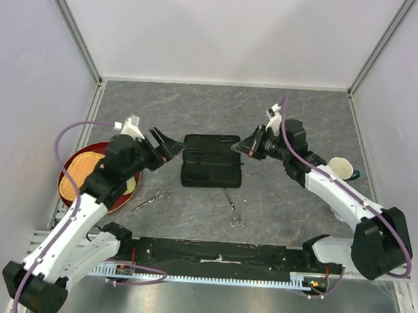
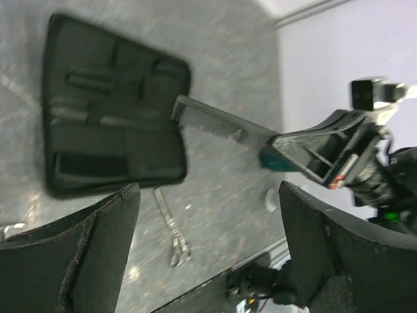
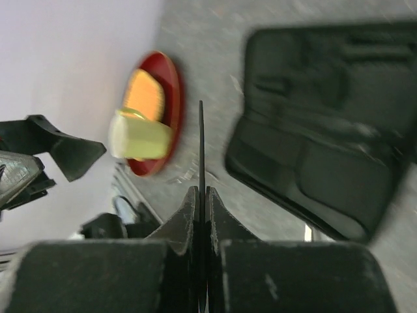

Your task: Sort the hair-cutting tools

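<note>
1. Comb (image 2: pixel 221 125) is pinched edge-on in the right hand (image 3: pixel 201 195), sticking out past its tips toward the case (image 1: pixel 211 160).
2. Left hand (image 1: pixel 168 148) is spread wide and empty, facing the right hand across the case.
3. Scissors (image 1: pixel 153 199) lie on the desk (image 1: pixel 303 120) on the near side of the left hand; second scissors (image 1: pixel 234 213) on the near side of the right.

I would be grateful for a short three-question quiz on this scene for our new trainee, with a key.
1. True or false: the left gripper holds a comb.
2. How many scissors lie loose on the near side of the case?
3. What is the right gripper clamping? A: scissors. B: a black comb. C: a cup.

Key: 1 false, its jaws are open and empty. 2 two. 3 B.
</note>
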Controlling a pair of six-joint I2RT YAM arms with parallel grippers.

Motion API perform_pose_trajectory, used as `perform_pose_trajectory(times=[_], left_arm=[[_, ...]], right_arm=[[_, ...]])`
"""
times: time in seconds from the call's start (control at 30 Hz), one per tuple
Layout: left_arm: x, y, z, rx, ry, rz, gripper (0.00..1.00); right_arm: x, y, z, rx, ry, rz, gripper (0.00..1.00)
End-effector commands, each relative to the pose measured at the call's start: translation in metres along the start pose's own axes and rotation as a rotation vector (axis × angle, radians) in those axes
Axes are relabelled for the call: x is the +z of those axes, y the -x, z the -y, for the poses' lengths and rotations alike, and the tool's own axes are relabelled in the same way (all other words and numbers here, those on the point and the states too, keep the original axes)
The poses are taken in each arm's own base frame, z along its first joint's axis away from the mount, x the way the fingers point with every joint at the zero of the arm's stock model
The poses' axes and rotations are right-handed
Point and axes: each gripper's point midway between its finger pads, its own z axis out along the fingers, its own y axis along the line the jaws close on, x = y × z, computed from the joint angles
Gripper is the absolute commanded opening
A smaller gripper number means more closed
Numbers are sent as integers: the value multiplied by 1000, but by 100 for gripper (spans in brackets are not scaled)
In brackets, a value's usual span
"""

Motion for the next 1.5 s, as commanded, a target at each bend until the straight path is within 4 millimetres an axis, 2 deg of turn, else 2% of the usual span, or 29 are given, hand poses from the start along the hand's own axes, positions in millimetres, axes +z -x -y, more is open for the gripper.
perform_pose_trajectory(times=[0.0,0.07,0.1,0.17,0.2,0.43,0.63,0.77,0.9,1.0,1.1,1.2,1.23,1.3,1.47], left_arm=[[28,-44,-39,-1,31,-143,91],[38,-55,-44,-9,5,-178,89],[46,-67,-58,-17,34,-210,88],[53,-72,-68,-19,49,-222,86],[59,-80,-81,-18,91,-243,86],[80,-89,-116,1,206,-264,81],[93,-93,-134,15,264,-268,71],[97,-104,-152,6,318,-299,66],[100,-113,-161,-5,343,-329,64],[102,-119,-168,-11,357,-352,63],[104,-123,-171,-15,359,-365,62],[105,-126,-172,-19,359,-378,62],[105,-127,-173,-18,361,-380,62],[106,-127,-172,-16,355,-382,62],[107,-127,-171,-11,348,-388,62]], right_arm=[[-7,-55,70,38,-170,-206,0],[-12,-63,92,72,-216,-220,0],[-14,-65,97,76,-226,-223,0],[-18,-66,111,94,-256,-220,0],[-19,-67,115,94,-269,-219,0],[-25,-74,149,98,-370,-230,0],[-21,-76,169,85,-416,-231,0],[-17,-72,175,79,-420,-206,0],[-13,-61,171,72,-405,-164,0],[-11,-61,172,70,-404,-166,0],[-8,-66,177,74,-404,-191,0],[-3,-79,180,96,-379,-254,0],[-1,-83,171,109,-327,-287,0],[1,-88,170,136,-309,-312,0],[5,-88,173,117,-312,-322,0]])
